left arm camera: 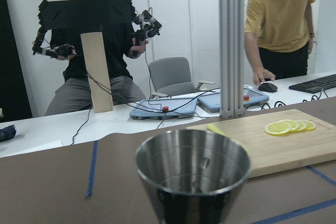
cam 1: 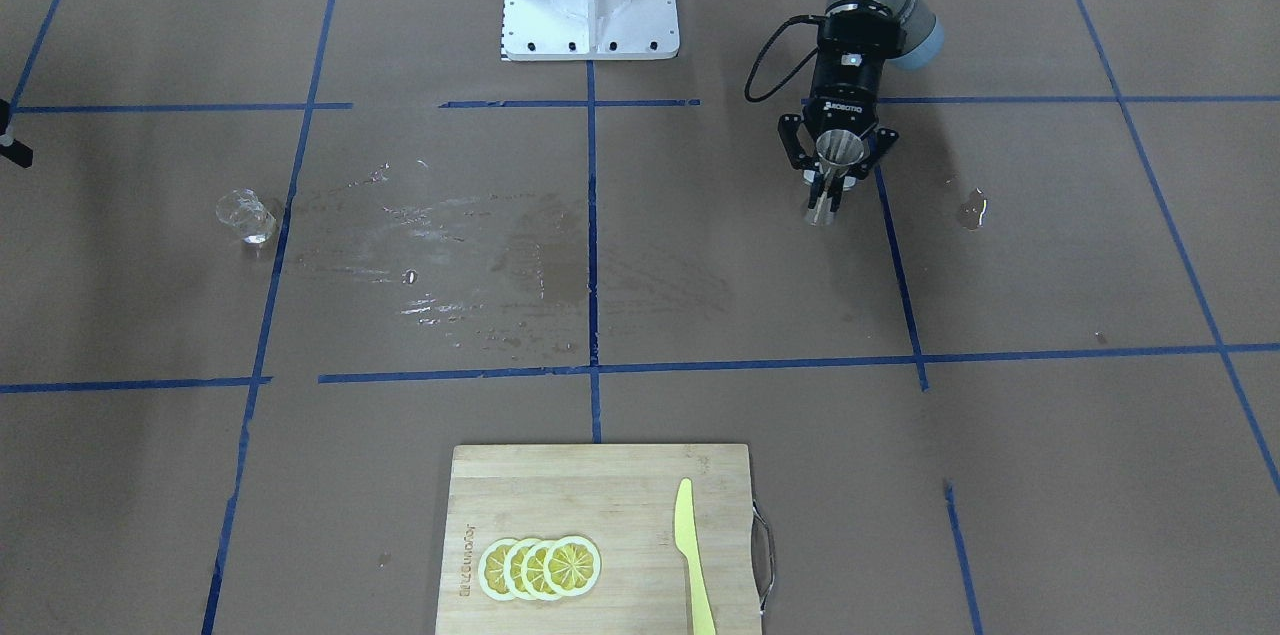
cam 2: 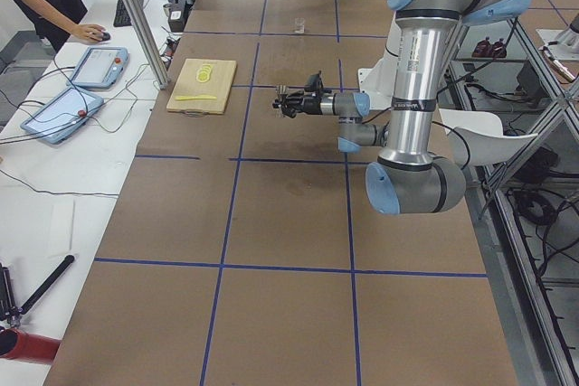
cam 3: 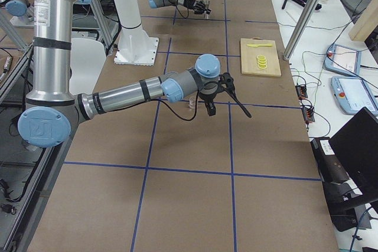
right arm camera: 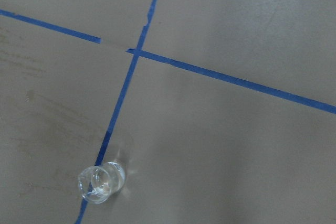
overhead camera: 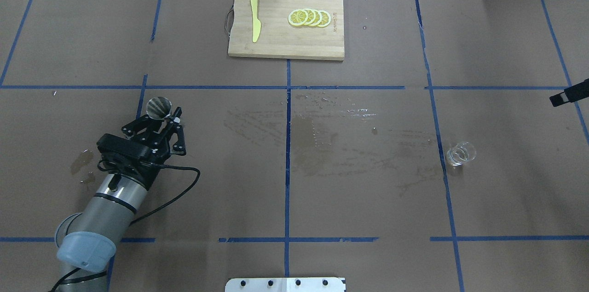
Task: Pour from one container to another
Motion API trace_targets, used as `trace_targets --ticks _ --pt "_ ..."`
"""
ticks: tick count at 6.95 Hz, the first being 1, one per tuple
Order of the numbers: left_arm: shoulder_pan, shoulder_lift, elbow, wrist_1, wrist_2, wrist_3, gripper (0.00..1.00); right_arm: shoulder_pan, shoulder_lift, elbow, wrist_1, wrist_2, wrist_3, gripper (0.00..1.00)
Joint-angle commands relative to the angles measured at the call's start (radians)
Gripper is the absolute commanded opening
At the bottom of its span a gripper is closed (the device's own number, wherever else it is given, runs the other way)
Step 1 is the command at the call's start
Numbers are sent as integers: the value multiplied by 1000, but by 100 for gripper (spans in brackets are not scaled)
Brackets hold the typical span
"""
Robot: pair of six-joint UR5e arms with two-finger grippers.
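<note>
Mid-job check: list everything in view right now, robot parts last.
table: 1, brown with blue tape grid
glass cup: 1, clear, on the table, robot's right side
jigger: 1, silver, in the left gripper, robot's left side
cutting board: 1, light wood, far middle of the table
lemon slices: 4, yellow, overlapping on the board
knife: 1, yellow, on the board
wet smears: several, dark, table centre
tablets: 2, blue-grey, beside the table
people: 2, one yellow shirt, one black, beyond the table
left gripper: 1, black, shut on the jigger
right gripper: 1, black, over the robot's right side; open or shut unclear
</note>
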Motion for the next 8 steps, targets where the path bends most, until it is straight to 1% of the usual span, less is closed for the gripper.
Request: trace_targets --ticks 1,2,3,4,5,6,7,8 --pt "2 -153 84 24 -62 24 0 -244 -1 103 190 -270 333 100" --pt "-2 -160 86 28 -97 39 0 -352 -4 105 298 -368 484 100" --pt "-8 -178 86 50 -112 41 0 -437 -4 116 330 -439 622 100" --pt "-10 -192 86 68 -112 39 0 -576 -7 131 333 -637 743 100" --pt "-13 -195 88 68 -112 39 0 -658 -26 140 336 -785 875 100" --pt "-13 -195 88 68 -112 38 0 -777 -98 193 344 -977 987 99" --pt "-13 -203 88 68 -112 33 0 -1030 -193 203 366 -1376 1160 100" --pt "-16 -204 88 70 -112 33 0 -1197 -211 202 370 -1607 1265 99"
